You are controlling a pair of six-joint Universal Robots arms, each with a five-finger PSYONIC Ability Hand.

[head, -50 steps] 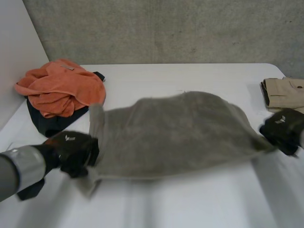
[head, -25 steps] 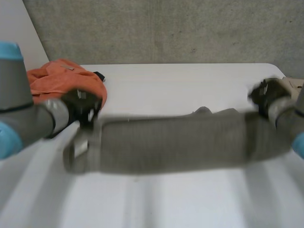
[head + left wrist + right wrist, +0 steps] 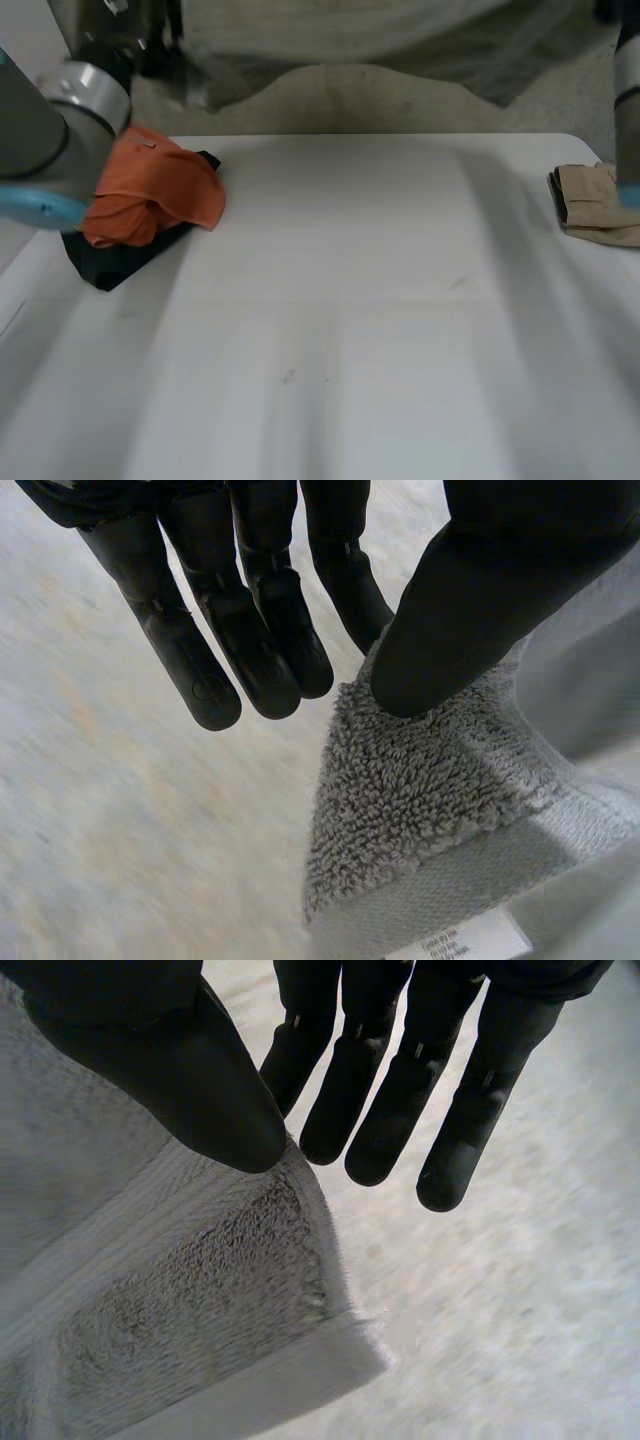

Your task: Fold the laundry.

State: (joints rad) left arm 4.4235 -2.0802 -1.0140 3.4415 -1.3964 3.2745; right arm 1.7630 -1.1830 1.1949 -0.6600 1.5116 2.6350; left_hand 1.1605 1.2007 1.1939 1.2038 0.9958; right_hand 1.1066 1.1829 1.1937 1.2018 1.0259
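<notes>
Towel (image 3: 360, 35), pinched by left hand (image 3: 255, 630) and right hand (image 3: 395, 1100), hangs above white table (image 3: 350, 300).

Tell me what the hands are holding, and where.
The towel: the left hand pinches one corner, the right hand another.

towel (image 3: 350, 35) above far edge of table (image 3: 350, 300) | clothes heap (image 3: 150, 190) on left | folded garment (image 3: 598, 203) right
</notes>
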